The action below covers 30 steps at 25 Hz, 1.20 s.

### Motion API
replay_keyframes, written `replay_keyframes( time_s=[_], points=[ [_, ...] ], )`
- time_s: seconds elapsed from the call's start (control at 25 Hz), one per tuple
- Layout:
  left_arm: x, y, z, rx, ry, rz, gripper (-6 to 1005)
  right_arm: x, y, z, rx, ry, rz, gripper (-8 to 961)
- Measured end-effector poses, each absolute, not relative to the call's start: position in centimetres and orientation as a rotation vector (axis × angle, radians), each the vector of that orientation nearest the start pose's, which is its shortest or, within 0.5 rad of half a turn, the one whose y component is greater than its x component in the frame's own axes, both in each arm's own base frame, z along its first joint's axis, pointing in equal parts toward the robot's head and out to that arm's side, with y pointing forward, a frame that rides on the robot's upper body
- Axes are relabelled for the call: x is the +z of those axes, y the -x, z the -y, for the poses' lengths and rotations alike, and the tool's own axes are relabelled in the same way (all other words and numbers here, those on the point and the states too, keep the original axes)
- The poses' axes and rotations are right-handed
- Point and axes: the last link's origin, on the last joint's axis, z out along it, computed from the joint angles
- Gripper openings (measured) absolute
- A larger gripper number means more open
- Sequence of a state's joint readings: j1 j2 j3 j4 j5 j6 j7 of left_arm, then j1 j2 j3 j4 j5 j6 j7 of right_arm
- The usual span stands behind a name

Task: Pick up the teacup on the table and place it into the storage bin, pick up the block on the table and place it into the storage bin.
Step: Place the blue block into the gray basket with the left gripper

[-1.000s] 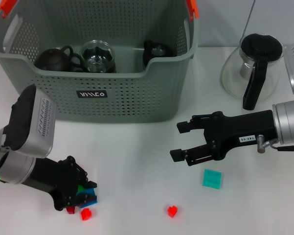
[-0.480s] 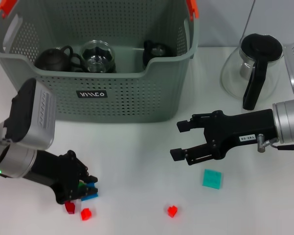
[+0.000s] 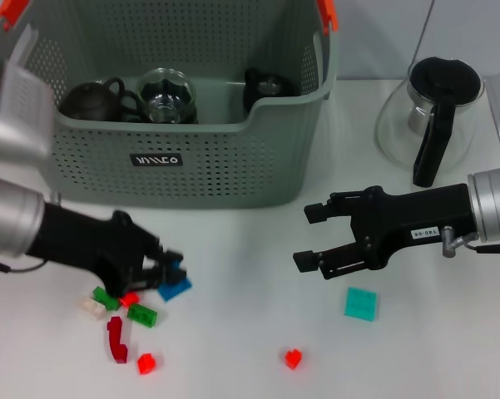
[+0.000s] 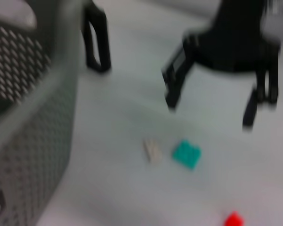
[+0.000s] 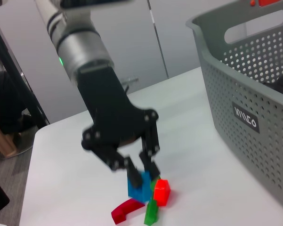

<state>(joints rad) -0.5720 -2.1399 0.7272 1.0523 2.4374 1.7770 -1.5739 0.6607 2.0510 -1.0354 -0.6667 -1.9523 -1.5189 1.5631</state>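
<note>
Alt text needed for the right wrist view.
The left gripper grips a blue plastic block above a pile of small red and green blocks on the white table. The grey-green perforated storage bin stands beside it.

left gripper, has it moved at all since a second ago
Yes. The left gripper, shut on a blue block, has lifted from the block pile toward the storage bin and rightward.
</note>
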Motion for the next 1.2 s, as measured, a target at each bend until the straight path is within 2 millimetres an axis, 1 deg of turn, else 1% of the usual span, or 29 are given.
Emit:
replay_keyframes(
  time_s=[0.08,0.2,0.32,0.36,0.48,0.6,0.64,0.76,0.88,0.96,1.04,1.16,1.2],
  points=[
    [2.7,23.9,-32.2,-0.197,2.986,0.591,168,-3.1,-20.8,-34.8,0.494,3.023,-0.555,911],
    [4.9,22.6,-32.5,-0.432,2.935,0.704,169,-2.9,-20.8,-34.8,0.503,3.018,-0.56,911],
    [8.2,20.7,-33.1,-0.703,2.869,0.725,167,-2.8,-20.7,-34.9,0.505,3.019,-0.562,912],
    [9.2,20.2,-33.3,-0.764,2.849,0.716,167,-2.8,-20.7,-34.9,0.506,3.019,-0.561,912],
    [12.0,18.3,-34.9,-0.905,2.753,0.683,165,-2.8,-20.7,-34.9,0.506,3.021,-0.559,912],
    [13.5,16.5,-37.8,-0.917,2.645,0.684,165,-2.8,-20.5,-34.9,0.505,3.027,-0.553,912],
    [13.7,16.2,-38.5,-0.905,2.617,0.687,164,-2.8,-20.5,-34.9,0.504,3.029,-0.551,912],
    [13.6,15.1,-41.7,-0.827,2.497,0.703,169,-2.9,-20.5,-34.9,0.502,3.032,-0.554,911],
    [12.6,14.9,-44.4,-0.695,2.384,0.752,185,-2.9,-20.5,-34.9,0.499,3.034,-0.559,911],
    [11.8,14.9,-45.4,-0.615,2.351,0.765,196,-2.9,-20.6,-34.8,0.499,3.033,-0.56,911],
    [10.8,15.1,-45.9,-0.551,2.334,0.77,207,-2.8,-20.6,-34.8,0.499,3.033,-0.559,911],
    [10.1,15.3,-46.1,-0.514,2.318,0.773,223,-2.8,-20.6,-34.7,0.5,3.038,-0.557,911],
    [10.1,15.4,-46.1,-0.511,2.315,0.773,262,-2.7,-20.6,-34.7,0.499,3.04,-0.557,911]
  ],
)
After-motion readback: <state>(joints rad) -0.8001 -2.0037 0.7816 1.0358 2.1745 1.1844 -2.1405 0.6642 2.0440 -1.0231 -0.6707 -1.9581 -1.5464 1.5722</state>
